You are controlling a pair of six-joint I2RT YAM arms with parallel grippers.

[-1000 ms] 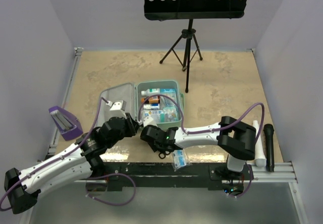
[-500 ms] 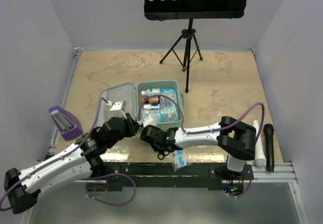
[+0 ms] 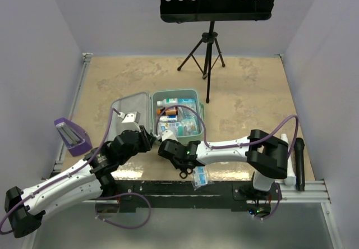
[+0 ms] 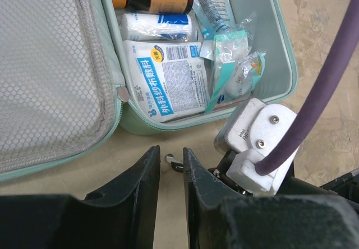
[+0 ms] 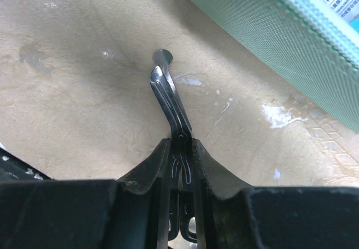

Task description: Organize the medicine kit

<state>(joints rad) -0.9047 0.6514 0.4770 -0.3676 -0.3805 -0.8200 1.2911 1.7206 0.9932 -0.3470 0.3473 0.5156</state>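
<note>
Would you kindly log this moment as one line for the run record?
medicine kit: open, supplies inside | right gripper: shut on scissors, tip near kit | left gripper: slightly open, empty

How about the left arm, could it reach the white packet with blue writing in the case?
Probably yes. The left gripper hangs open just outside the medicine kit's near wall, and the white packet lies uncovered just beyond that wall.

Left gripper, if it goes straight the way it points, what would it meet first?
Probably the medicine kit. Depth is unclear.
</note>
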